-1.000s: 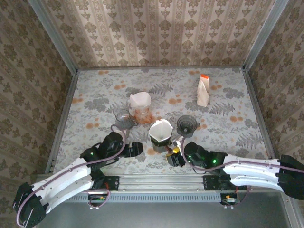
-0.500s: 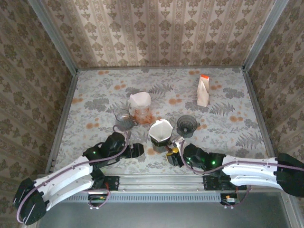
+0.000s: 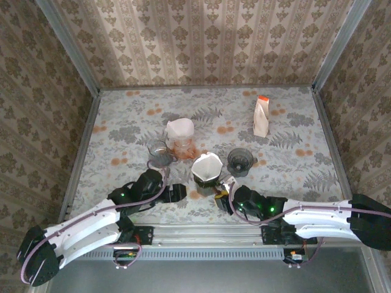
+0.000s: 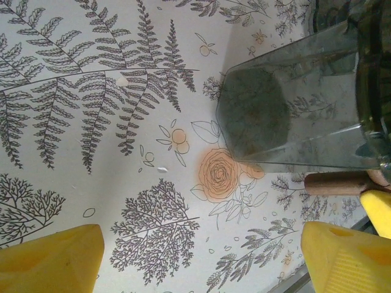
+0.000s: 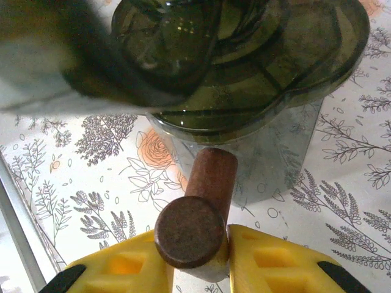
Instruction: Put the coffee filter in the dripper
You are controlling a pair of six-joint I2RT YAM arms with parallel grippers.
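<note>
The dripper [image 3: 206,170] is smoky dark plastic on a glass base, at the table's near middle, with a white coffee filter [image 3: 206,164] sitting in its cone. In the right wrist view the dripper [image 5: 244,61] looms above its brown wooden handle [image 5: 204,201]. My right gripper [image 5: 198,256] is shut on that handle, a yellow pad pressed on each side. From above, the right gripper [image 3: 221,198] is just in front of the dripper. My left gripper [image 3: 177,192] sits to the dripper's near left, open [image 4: 195,256] over bare tablecloth, beside the glass base [image 4: 287,110].
Behind the dripper are a white filter stack on an orange stand [image 3: 181,131], a small glass cup [image 3: 159,152], a dark glass vessel [image 3: 241,160] and a white carton with an orange top [image 3: 261,116]. Patterned walls close in the table on three sides.
The right gripper's jaws have closed onto the wooden handle. The left gripper stays open, nearly still.
</note>
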